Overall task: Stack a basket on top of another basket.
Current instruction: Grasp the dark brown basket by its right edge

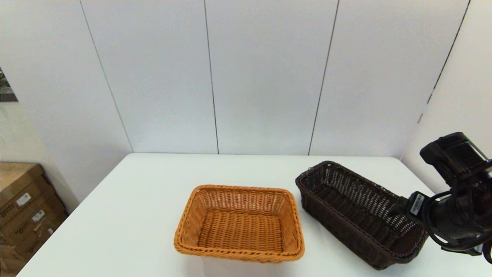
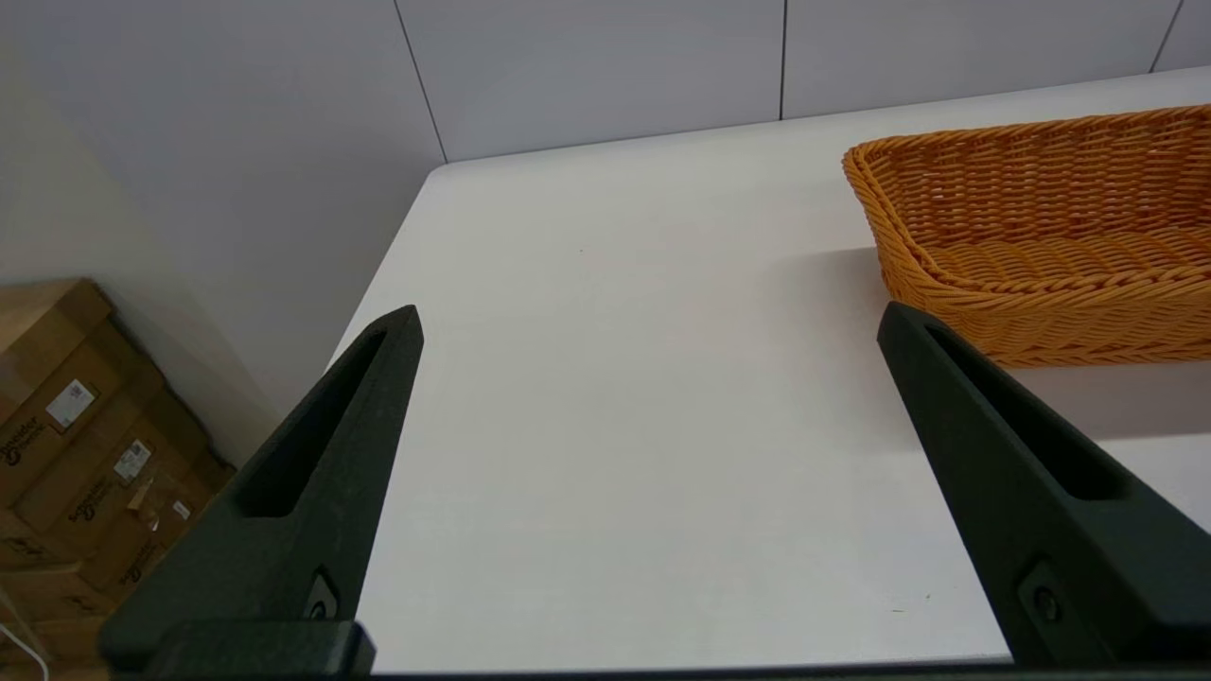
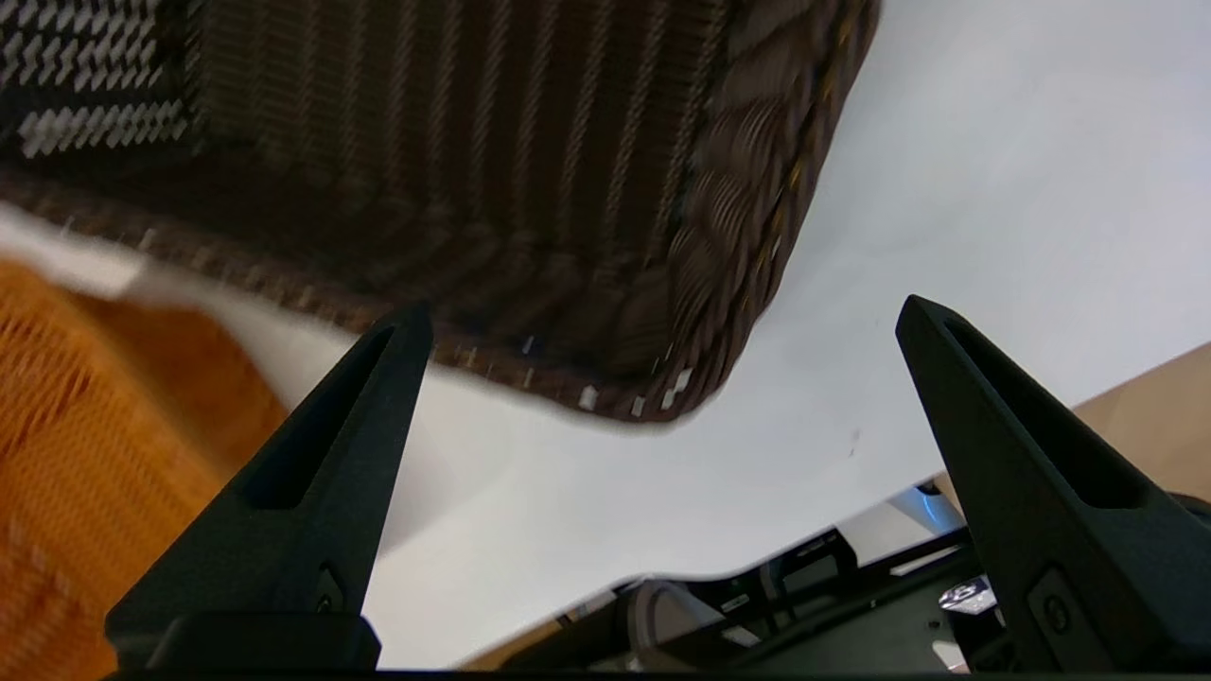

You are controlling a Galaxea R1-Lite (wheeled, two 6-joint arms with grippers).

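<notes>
Filling the lower half of the head view, the white tabletop (image 1: 134, 215) carries both baskets, and grey wall panels (image 1: 265, 73) rise behind it. Cardboard boxes (image 1: 23, 211) sit at the lower left edge of the frame, off the tabletop.

Lying at the lower right of the head view, the dark brown basket (image 1: 357, 211) stands on its base, turned at an angle, its far corner toward the wall and its near end toward the frame's bottom right. Just to its left, at lower centre, sits the orange-tan basket (image 1: 240, 223), upright and empty; the two are near each other but apart.

At the right edge of the head view the right arm reaches in over the near end of the dark brown basket. Its right hand (image 3: 662, 312) shows in the right wrist view with both fingers spread wide, one near corner of the dark basket lying in the gap ahead of them; the fingers grip nothing and touch nothing I can make out.

In the left wrist view the left hand (image 2: 648, 317) hangs above bare tabletop, fingers wide apart and empty, with the orange-tan basket at the upper right of that frame.
</notes>
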